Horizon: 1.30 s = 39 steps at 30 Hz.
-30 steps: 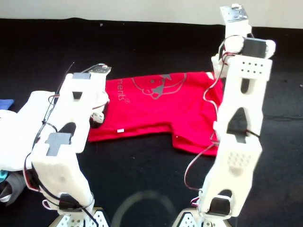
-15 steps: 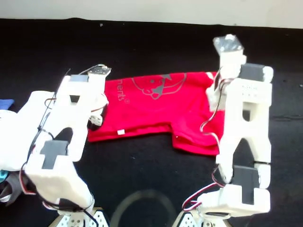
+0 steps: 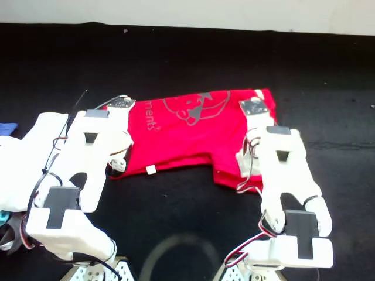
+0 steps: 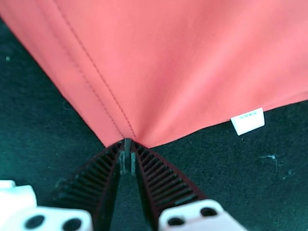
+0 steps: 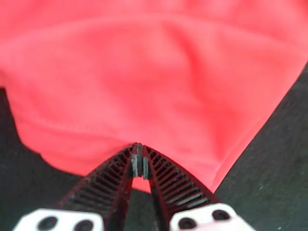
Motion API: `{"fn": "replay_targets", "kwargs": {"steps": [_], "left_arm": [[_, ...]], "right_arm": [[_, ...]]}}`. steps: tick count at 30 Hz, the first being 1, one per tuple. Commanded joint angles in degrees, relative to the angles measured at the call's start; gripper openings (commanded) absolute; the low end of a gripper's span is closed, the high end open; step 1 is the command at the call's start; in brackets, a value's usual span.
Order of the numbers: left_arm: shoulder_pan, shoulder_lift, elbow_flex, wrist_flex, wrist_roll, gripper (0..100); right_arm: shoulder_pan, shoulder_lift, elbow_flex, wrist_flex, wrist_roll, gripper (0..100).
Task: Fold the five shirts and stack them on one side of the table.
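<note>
L gripper (image 4: 126, 162) clamped on soft red shirt (image 3: 187, 132) edge, stitched hem, R gripper shut and empty over shirt, atop black table (image 3: 176, 52).

Table (image 3: 176, 52) was black and matte. Red shirt (image 3: 193, 132) lay flat across middle, grey print facing up, lower hem toward near edge. Small white tag (image 3: 151, 170) sat at that hem, on dark surface. Blue scrap (image 3: 7, 127) at left edge, possibly another garment.

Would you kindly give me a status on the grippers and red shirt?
Left gripper shut on red shirt corner. Right gripper shut but empty over its edge. Blue item far aside.
</note>
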Motion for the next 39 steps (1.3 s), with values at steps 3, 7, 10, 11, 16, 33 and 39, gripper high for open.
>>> {"fn": "replay_targets", "kwargs": {"steps": [3,7,10,11,16,33,39], "left_arm": [[0.0,-0.7,0.4,-1.2,0.5,1],[-0.3,-0.7,2.7,-8.1,0.5,1],[0.0,-0.9,4.9,-12.4,0.6,1],[0.0,-0.9,5.1,-12.5,0.6,1],[0.0,-0.9,5.1,-12.7,0.6,1],[0.0,-0.9,5.4,-13.0,0.7,1],[-0.3,-0.9,5.4,-13.2,4.6,1]], "right_arm": [[-0.2,-4.9,0.5,-0.3,0.1,0.7],[-1.3,-11.4,0.8,-0.3,0.1,0.7],[-3.4,-14.6,0.9,-0.3,0.1,0.7],[-4.5,-14.8,0.9,-0.4,0.1,0.7],[-10.9,-9.9,2.8,-5.1,-0.2,0.7],[1.9,-2.0,4.4,-2.9,8.7,0.7],[5.1,-5.1,2.5,-2.2,8.5,0.7]]}}
